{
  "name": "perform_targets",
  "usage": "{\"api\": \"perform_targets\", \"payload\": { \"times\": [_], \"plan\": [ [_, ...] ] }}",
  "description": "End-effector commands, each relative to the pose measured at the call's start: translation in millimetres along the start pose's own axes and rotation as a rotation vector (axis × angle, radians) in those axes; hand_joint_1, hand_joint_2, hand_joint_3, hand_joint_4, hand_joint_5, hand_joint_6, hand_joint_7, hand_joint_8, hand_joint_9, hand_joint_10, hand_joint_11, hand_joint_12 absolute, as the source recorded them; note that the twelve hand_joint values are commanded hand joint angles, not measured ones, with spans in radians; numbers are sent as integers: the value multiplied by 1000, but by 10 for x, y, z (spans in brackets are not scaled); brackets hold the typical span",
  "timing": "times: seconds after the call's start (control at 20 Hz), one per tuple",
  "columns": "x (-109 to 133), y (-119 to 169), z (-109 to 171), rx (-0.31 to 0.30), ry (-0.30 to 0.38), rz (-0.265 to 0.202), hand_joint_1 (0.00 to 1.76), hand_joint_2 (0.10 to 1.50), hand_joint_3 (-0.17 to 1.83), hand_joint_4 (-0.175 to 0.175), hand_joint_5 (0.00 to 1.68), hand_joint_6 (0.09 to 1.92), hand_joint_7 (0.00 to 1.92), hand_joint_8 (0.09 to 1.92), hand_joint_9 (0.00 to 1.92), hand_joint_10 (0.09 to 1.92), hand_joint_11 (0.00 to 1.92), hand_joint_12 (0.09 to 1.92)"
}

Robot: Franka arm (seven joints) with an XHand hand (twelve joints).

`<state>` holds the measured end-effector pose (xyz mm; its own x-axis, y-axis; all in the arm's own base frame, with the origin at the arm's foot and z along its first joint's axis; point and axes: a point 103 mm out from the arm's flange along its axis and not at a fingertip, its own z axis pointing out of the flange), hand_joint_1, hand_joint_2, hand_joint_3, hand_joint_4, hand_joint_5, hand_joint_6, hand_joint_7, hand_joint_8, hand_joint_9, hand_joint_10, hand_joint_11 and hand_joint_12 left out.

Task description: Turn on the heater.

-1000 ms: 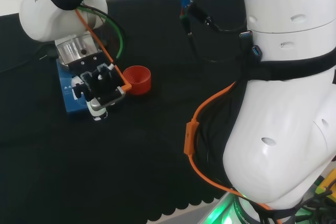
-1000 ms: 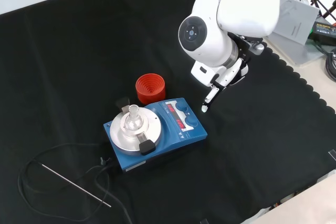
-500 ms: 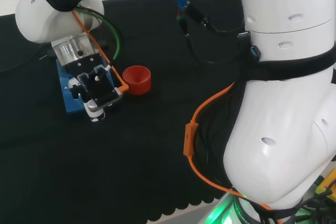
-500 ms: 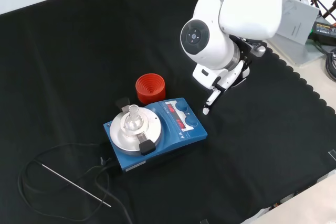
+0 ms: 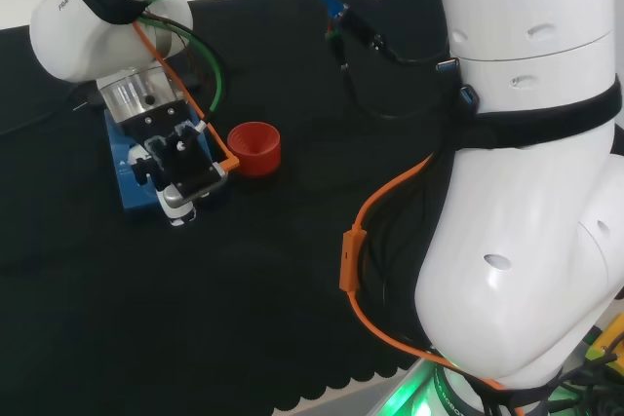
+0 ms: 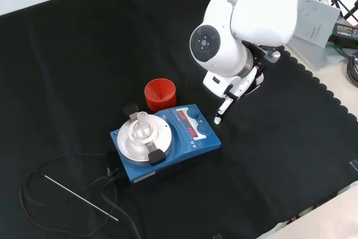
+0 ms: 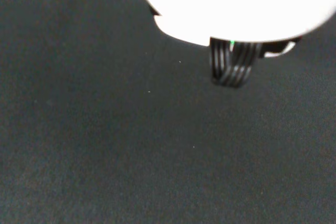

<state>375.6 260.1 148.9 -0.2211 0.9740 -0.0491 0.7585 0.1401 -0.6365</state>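
Front view shows the blue heater sitting on the black cloth. It has a round silver plate on top with a small glass flask standing on it. The knobs and the red display are on the heater's right end in this view. A red ribbed ring stands just behind the heater.

The hand hangs under the big white arm link, up and to the right of the heater. One finger slants down and to the left, and its tip is just beside the heater's right end, close to the nearest knob. It does not look like it is touching yet. The only other finger is mostly hidden behind the first, so I cannot tell if the hand is open or closed.

So the knob lies down and a little to the left of the fingertip. I think the hand needs only a small move that way to press or turn it.

Head view shows the hand over the near end of the heater.
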Motion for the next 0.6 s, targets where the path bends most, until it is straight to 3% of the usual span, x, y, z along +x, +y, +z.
{"api": "perform_targets", "payload": {
  "times": [0.05,0.6],
  "plan": [
    [-36,22,8,4,2,2,1567,415,1458,-31,76,436,1648,1522,1676,1455,1404,1323],
    [-104,84,69,16,-2,13,1569,413,1462,-33,83,436,1650,1526,1680,1460,1403,1326]
  ]
}}
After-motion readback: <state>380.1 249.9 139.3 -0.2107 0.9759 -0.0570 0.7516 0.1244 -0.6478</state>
